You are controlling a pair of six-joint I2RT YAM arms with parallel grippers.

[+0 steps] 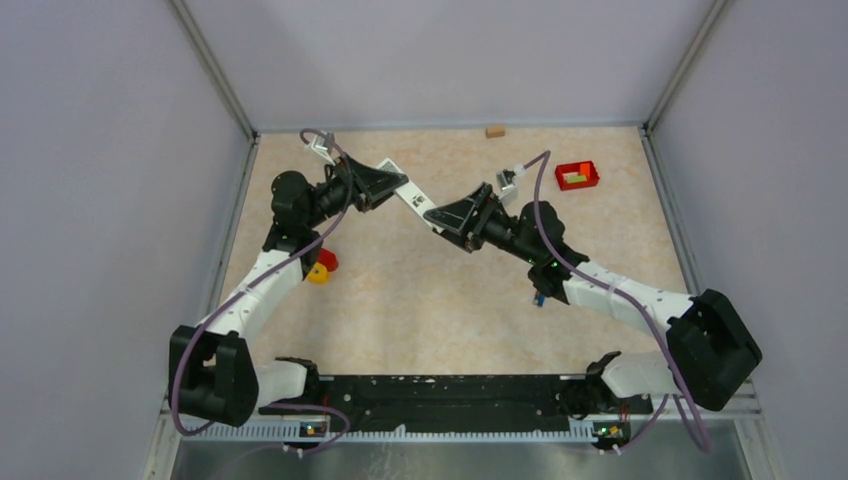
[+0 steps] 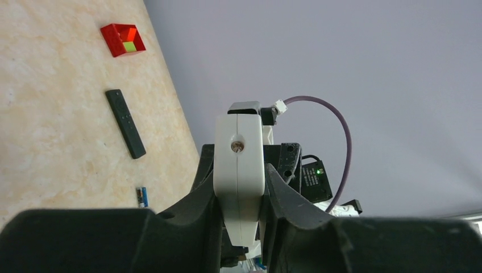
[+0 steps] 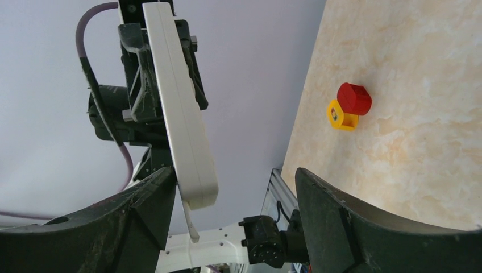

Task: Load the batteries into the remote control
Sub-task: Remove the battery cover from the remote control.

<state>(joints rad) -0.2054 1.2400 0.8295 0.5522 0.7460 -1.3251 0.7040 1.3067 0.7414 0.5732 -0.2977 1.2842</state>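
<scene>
Table (image 1: pixel 430 300): pale top with stone pattern, grey walls around it.
Left claw (image 2: pixel 239 187): closed on the white remote (image 2: pixel 239 153), one finger on each long side. It holds the white remote in the air, over the far middle of the table.
Right claw (image 3: pixel 236 176): open, the fingers (image 3: pixel 131 222) stand wide apart. The free end of the white remote is between them, close to one finger. I cannot tell if it touches.
White strip (image 3: pixel 191 223): thin, it sticks out from this free end of the white remote.
Batteries (image 2: pixel 141 196): two small pieces, dark and blue, lie on the table at the right side. From above they show just beside the right arm (image 1: pixel 610 290).
Black remote (image 2: pixel 125 123): flat on the table, one end near the batteries.
Red box (image 1: pixel 577 175): far right, with green and yellow pieces inside.
Red cylinder (image 3: pixel 353 98): on the left side, touching a yellow piece (image 3: pixel 339 115).
Wood block (image 1: pixel 494 131): at the far edge.
</scene>
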